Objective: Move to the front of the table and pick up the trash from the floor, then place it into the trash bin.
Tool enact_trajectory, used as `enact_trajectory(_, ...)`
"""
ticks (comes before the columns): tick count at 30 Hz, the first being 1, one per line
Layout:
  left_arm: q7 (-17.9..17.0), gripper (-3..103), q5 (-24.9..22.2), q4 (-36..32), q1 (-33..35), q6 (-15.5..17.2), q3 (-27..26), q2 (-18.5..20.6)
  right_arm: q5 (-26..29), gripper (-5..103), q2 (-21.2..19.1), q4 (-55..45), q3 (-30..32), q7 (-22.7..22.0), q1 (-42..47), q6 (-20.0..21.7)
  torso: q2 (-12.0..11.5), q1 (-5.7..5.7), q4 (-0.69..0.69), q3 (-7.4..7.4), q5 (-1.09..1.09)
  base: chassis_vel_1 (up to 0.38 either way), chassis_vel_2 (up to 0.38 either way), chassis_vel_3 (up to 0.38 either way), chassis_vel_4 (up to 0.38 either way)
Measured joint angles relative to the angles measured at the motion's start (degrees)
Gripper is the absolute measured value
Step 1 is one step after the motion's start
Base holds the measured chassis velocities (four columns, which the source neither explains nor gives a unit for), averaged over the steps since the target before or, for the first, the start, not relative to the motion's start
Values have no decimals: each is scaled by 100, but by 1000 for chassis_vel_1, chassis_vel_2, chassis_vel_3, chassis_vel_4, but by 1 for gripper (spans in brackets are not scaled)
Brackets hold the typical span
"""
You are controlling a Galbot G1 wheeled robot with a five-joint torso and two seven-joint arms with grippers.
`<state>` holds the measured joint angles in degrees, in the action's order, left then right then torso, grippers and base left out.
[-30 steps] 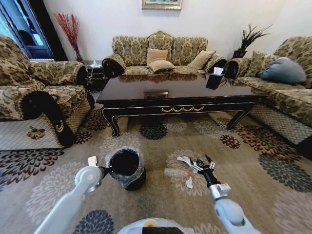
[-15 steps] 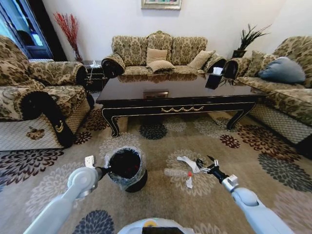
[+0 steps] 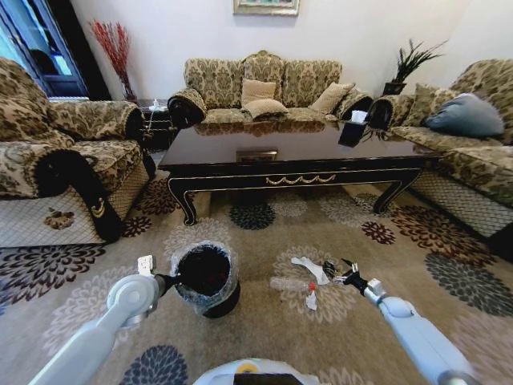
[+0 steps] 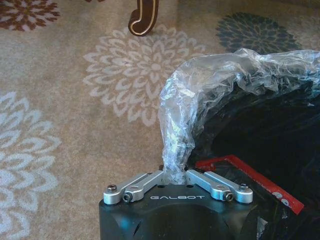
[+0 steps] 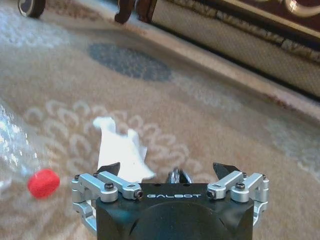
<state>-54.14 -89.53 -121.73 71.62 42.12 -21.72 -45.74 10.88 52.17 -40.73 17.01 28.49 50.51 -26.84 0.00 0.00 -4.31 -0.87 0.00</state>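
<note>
From the head camera, left gripper (image 3: 172, 281) at trash bin (image 3: 205, 278) rim, right gripper (image 3: 345, 271) low beside white scrap (image 3: 309, 268) and bottle (image 3: 290, 284); left wrist, pinching bag liner (image 4: 176, 145); right wrist, spread wide above scrap.

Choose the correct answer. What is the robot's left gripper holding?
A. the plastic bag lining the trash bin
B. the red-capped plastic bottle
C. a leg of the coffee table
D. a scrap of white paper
A: in the left wrist view the left gripper pinches a fold of the translucent plastic bag at the rim of the trash bin.
</note>
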Motion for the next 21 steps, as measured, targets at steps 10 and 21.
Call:
enact_trajectory(10,-17,0,-11,-6,-97,0,95,24,-158,100,151,878,-219,-138,-786,24,0,0,2,1,-1,0,0,0,0)
enact_trajectory(21,-18,0,1,128,-144,2,159,-133,-690,100,335,1444,-198,-165,-1199,54,0,0,2,0,0,0,0,0,0)
